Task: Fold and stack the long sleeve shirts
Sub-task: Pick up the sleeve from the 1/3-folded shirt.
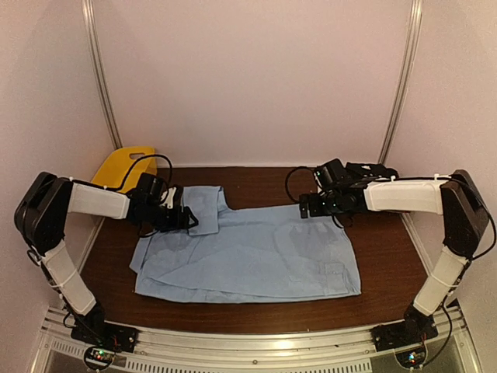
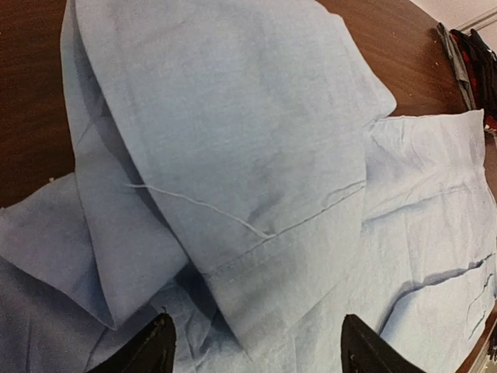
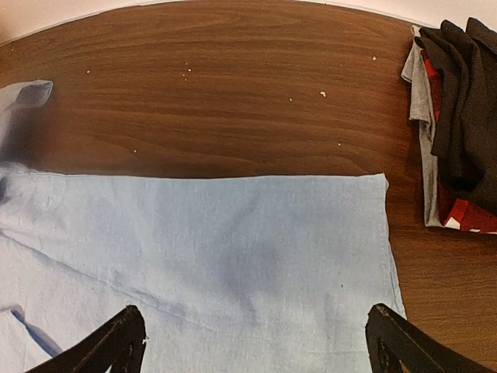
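A light blue long-sleeved cloth shirt [image 1: 256, 256] lies spread over the middle of the brown wooden worktop [image 1: 388, 256]. It is mostly flat, with one sleeve [image 2: 233, 140] doubled back so that its cuff end rests on the body. The left pincer [image 2: 257, 320] hovers low over that turned-in sleeve, fingers wide apart and gripping nothing. The right pincer [image 3: 256, 311] hangs over the shirt's far straight edge, likewise spread and empty. Off that edge's corner, apart from the blue cloth, sits a pile of dark clothes [image 3: 458, 116], black over red and grey, and a yellow plastic basket [image 1: 124, 165] stands at the far left corner. The folding looks barely begun, and several things could spoil it. The cloth is thin and lies flat on smooth wood, so a closing pincer may catch only the top layer or skid off. If the left one takes the sleeve alone, the turned-in fold will probably open again. Uneven lifting by the two arms would give a crooked crease, and a wide sweep on the right could snag the pile.
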Available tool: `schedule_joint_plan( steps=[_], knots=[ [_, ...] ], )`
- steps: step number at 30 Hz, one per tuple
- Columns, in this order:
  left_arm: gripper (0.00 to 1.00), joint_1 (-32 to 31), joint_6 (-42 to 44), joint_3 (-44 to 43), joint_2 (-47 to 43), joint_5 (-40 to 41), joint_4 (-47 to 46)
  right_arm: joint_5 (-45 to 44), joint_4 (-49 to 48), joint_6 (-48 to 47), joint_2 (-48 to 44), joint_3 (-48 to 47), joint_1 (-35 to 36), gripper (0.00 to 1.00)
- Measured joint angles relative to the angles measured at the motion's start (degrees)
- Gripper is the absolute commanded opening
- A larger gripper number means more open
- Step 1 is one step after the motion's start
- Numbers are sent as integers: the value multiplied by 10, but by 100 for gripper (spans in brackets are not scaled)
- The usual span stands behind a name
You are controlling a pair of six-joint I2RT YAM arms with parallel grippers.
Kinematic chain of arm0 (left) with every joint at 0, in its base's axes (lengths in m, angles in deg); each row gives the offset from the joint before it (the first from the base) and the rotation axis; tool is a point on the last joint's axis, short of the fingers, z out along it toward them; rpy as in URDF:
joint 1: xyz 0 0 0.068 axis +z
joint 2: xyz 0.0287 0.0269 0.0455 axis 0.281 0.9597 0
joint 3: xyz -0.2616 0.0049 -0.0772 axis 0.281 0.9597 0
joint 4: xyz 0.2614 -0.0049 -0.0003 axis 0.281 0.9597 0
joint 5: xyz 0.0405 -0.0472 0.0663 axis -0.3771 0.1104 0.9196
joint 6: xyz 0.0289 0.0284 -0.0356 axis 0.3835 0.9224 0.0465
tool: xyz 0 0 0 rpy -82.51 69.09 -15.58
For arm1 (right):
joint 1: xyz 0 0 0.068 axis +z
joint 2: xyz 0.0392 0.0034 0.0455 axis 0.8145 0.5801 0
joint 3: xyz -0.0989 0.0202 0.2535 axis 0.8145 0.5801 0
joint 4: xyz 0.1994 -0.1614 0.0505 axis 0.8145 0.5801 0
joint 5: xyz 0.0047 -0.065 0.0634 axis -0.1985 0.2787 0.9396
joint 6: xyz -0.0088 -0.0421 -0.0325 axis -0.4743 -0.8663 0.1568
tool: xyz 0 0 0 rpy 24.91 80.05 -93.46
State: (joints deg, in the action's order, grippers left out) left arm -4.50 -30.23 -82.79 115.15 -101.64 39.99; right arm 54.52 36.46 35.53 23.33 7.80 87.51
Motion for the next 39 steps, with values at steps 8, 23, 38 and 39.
schedule_joint_plan(
  steps=[8, 23, 38, 39],
  knots=[
    [56, 7, 5, -31, 67, -30, -17, 42, -14, -9, 27, -15, -41, 100],
    [0, 7, 17, -66, 79, -65, -6, 76, -34, -8, 32, -9, -53, 100],
    [0, 7, 38, -108, -101, -124, 82, 48, -35, -14, 31, 14, -71, 100],
    [0, 7, 41, -113, -111, -131, 93, 45, -34, -17, 31, 13, -77, 100]
  ],
)
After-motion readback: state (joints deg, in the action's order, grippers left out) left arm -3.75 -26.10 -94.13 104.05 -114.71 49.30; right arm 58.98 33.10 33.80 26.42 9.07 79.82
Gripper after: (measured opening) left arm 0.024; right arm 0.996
